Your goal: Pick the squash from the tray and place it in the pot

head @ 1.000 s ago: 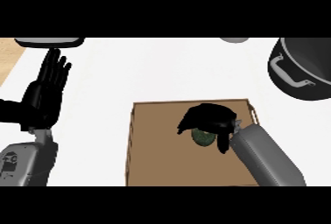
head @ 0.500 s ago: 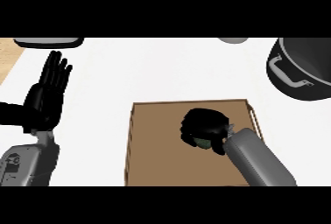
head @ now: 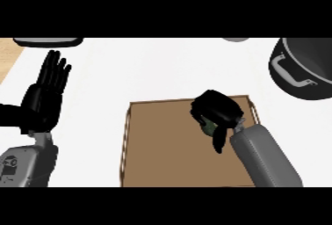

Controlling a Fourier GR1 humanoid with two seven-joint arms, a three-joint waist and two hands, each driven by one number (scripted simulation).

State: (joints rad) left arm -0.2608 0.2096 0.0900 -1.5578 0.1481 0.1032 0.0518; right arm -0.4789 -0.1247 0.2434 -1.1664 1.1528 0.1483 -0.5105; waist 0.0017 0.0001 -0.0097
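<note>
Fingers straight and upright, the left hand (head: 44, 94) rests open at the left side of the white counter (head: 162, 70), holding nothing. Moving across, the brown tray (head: 162, 149) lies in the middle, and over its upper right part the right hand (head: 217, 113) is curled round the green squash (head: 209, 126), which barely peeks out beneath the fingers. Far right, at the upper corner, sits the dark pot (head: 304, 70), well apart from the tray.

White counter top (head: 162, 70), pale wood strip (head: 9, 55) at left
</note>
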